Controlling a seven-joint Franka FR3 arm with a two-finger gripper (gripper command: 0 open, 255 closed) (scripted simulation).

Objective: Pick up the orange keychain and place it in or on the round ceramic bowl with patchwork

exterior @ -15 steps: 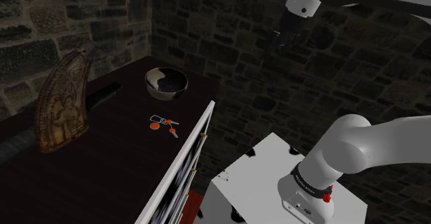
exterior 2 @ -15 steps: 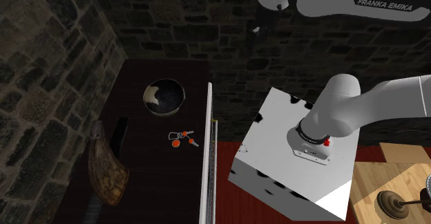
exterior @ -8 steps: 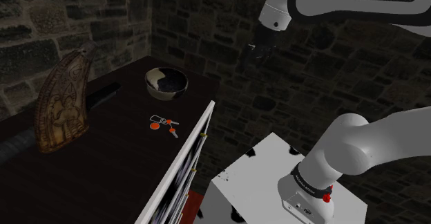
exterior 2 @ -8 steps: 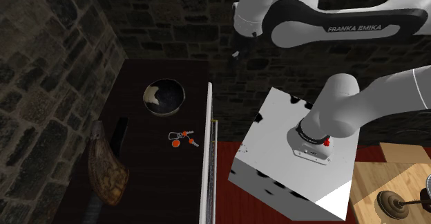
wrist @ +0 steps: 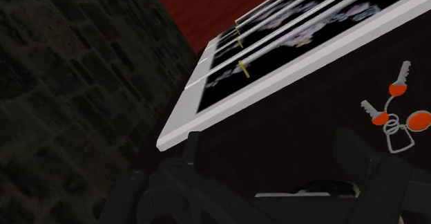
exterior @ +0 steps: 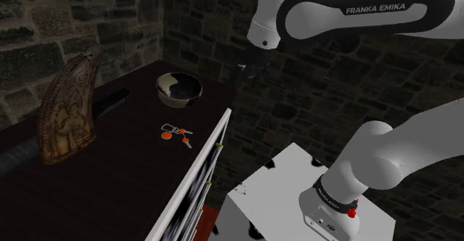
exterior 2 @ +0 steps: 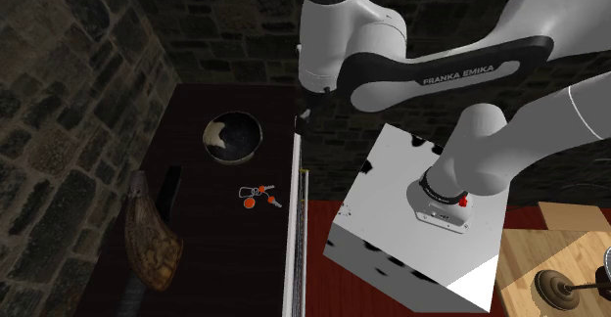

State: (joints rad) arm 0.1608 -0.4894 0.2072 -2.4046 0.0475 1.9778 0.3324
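The orange keychain (exterior: 175, 134) lies flat on the dark dresser top (exterior: 126, 150), with two keys and a ring beside its round orange tags. Behind it stands the round bowl (exterior: 179, 91), patched in white and dark. My gripper (exterior: 242, 74) hangs in the air over the dresser's far white edge, to the shoulder view's right of the bowl and well above the keychain. In the wrist view the two black fingers (wrist: 193, 147) stand apart with nothing between them, and the keychain (wrist: 395, 115) lies beyond the other finger. The second exterior view shows the keychain (exterior 2: 259, 197), bowl (exterior 2: 233, 137) and gripper (exterior 2: 303, 121).
A tall carved horn-shaped ornament (exterior: 68, 113) stands at the dresser's left end. The white front edge (exterior: 197, 174) with drawers drops off toward the white stand (exterior: 282, 195). Stone walls close the back and left. A wooden table (exterior 2: 558, 266) sits at the second exterior view's lower right.
The arm has swung leftward and down in both exterior views, bringing the gripper from high above the stand to the dresser's far edge near the bowl. The keychain and bowl stay put.
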